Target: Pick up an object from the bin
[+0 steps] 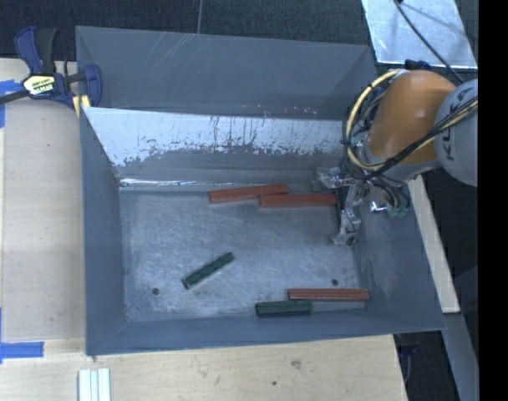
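Gripper [347,234] at bin [237,82] right side | red-brown bar [297,199] just left of it | open or closed: cannot tell

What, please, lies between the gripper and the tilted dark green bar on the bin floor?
Nothing lies there: in the camera view, the stretch from the gripper to the tilted dark green bar is bare grey bin floor.

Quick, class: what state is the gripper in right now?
Gripper: cannot be told; it is at the right end of a red-brown bar near the back of the bin.
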